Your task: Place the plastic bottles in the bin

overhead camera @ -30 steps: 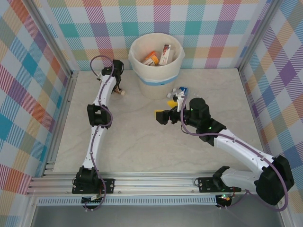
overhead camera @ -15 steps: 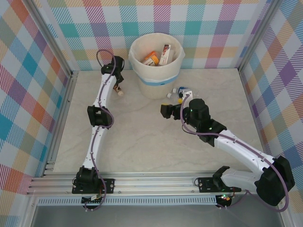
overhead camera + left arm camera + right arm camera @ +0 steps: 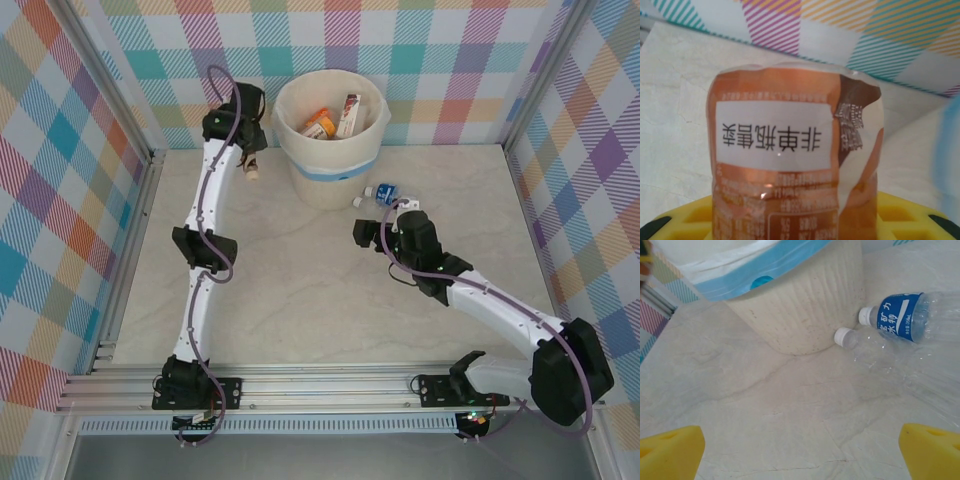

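Left pincer: your left pincer (image 3: 246,162) is in the upper left of the top view, just left of the bin's rim. It is clamped on an amber plastic bottle with an orange-brown label (image 3: 795,165).
Grip: in the left wrist view a yellow pad (image 3: 682,222) shows at each lower corner with the bottle's body between them. Gripping across the body likely keeps the bottle from swinging.
Bin: the round cream-white bin with a white liner and a light blue band (image 3: 300,160) stands at the top centre of the top view. An orange-labelled bottle (image 3: 318,124) and a red-and-white-labelled bottle (image 3: 348,112) already lie inside.
Where your load is: the held bottle is beside the bin, not over the opening. You are probably mid-carry, and the release has to wait until it clears the rim.
Right pincer: your right pincer (image 3: 800,455) hangs well above the pale marbled tabletop (image 3: 765,405). Its yellow tips are wide apart and hold nothing, a spread suited to straddling a bottle on its side.
Loose bottles: a clear bottle with a blue label (image 3: 902,310) and a clear unlabelled bottle with a white cap (image 3: 867,347) lie side by side at the upper right of the right wrist view, caps toward the bin's base.
Aim: both sit right of the open gap, so expect to shift right before closing.
Risk: they are round, close together and near the bin wall, so one tip may nudge the neighbour.
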You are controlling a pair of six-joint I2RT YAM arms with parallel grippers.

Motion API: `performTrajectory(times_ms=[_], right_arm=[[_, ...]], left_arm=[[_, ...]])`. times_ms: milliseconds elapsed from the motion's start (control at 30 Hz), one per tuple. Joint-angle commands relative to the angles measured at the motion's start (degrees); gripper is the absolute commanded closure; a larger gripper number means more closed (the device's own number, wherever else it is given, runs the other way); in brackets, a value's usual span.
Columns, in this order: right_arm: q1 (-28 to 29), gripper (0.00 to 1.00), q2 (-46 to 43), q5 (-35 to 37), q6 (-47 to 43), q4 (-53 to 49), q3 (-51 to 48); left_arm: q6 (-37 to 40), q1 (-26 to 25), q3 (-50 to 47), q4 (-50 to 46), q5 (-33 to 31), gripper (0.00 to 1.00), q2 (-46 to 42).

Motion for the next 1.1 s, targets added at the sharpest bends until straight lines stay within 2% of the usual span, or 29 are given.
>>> performTrajectory(times_ms=[0,67,200,300,433,533,600,733,800,1000,1067], right_arm=[[-0.47,0.0,0.68,-0.88,0.54,3.29,2.29],[-0.6,0.0,1.0,-1.13,0.1,4.04,2.96],[-0.88,0.0,2.02,-2.34,-0.61,4.19,5.04],[-0.91,0.0,1.9,-3.42,-0.44,4.05,6.05],[-0.93,0.0,0.49,-4.37,0.61,4.77,5.73],[-0.87,0.0,-0.43,-4.14,0.54,4.82,5.38],[-0.91,0.0,-0.61,-3.83,-0.06,4.22,5.79],[-1.08,0.0,-0.18,-3.07,-1.07,2.64,6.99],[-1.26,0.0,0.14,-2.72,-0.81,2.24,7.37],[-1.63,0.0,1.39,-3.35,0.92,2.02,7.66],[-1.7,0.0,1.7,-3.98,1.06,1.59,7.85]], left_arm=[[2.26,-0.83,4.21,-0.81,4.04,0.65,-6.64],[3.14,-1.42,4.2,1.95,6.46,0.64,-9.69],[4.72,-2.33,4.21,10.68,19.05,0.63,-13.21],[5.64,-3.76,4.21,17.83,27.15,0.62,-13.47],[8.42,-4.85,4.12,23.23,33.69,0.59,-12.64],[9.09,-4.1,3.72,26.85,35.47,0.59,-11.47],[6.63,-3.18,2.83,31.58,38.59,0.58,-9.97],[0.53,-2.52,-3.04,40.7,40.59,0.51,-9.42],[-0.71,-2.48,-6.04,42.83,40.45,0.45,-9.58],[-4.29,-2.74,-14.25,51.33,39.3,0.45,-9.51],[-4.64,-3.04,-16.12,52.71,39.01,0.38,-9.66]])
